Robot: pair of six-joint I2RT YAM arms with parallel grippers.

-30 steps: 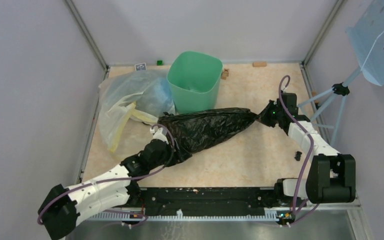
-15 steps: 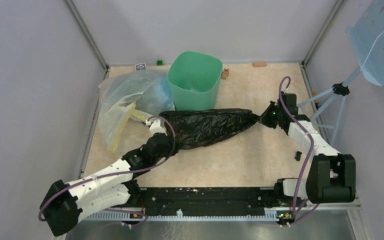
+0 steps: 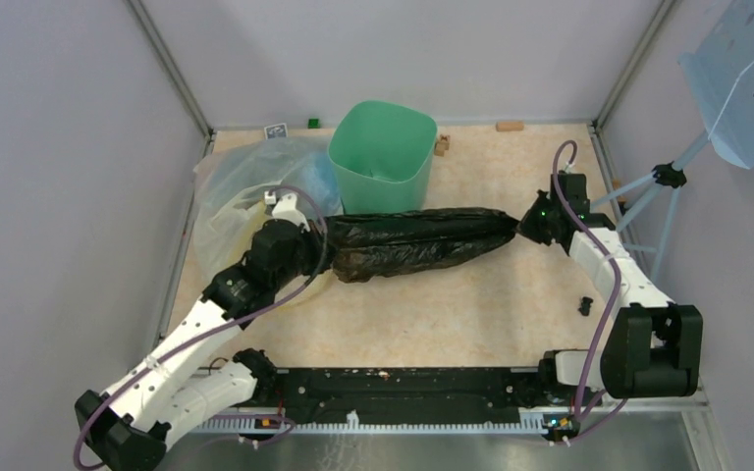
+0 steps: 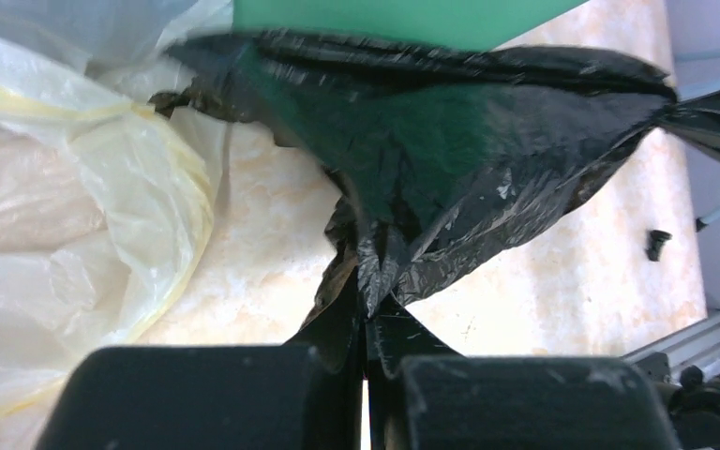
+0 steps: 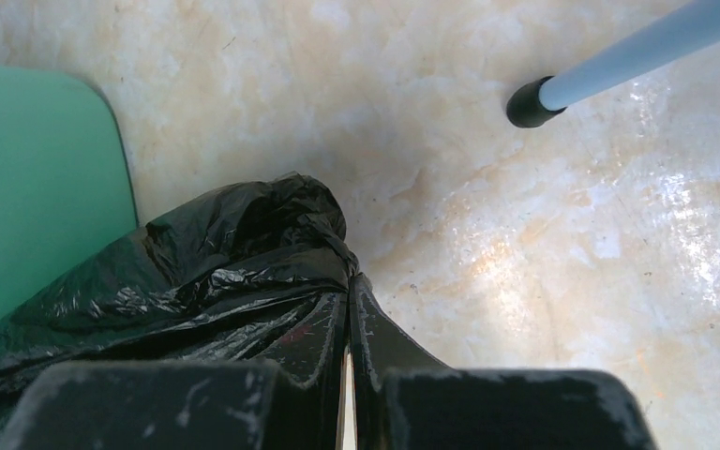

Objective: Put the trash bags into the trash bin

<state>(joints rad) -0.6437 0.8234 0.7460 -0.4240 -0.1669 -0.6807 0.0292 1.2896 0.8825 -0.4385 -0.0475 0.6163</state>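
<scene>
A glossy black trash bag (image 3: pixel 417 241) hangs stretched between both arms, just in front of the mint-green trash bin (image 3: pixel 383 157). My left gripper (image 3: pixel 322 257) is shut on the bag's left end; in the left wrist view the gripper (image 4: pixel 367 314) pinches a gathered fold of the bag (image 4: pixel 450 141), with the bin (image 4: pixel 384 19) behind. My right gripper (image 3: pixel 516 226) is shut on the bag's right end. In the right wrist view that gripper (image 5: pixel 349 286) clamps the bunched plastic (image 5: pixel 234 272) beside the bin wall (image 5: pixel 37 187).
A large clear bag (image 3: pixel 245 196) with blue and yellow contents lies left of the bin, under my left arm. A light-blue stand's legs (image 3: pixel 648 196) rest at the right wall; one foot (image 5: pixel 525 103) is near my right gripper. A small black part (image 3: pixel 585 305) lies on the floor.
My left gripper closed on the bag's left end and moved back and left, lifting it. The right gripper shifted slightly right. The bag now stretches straight between them.
</scene>
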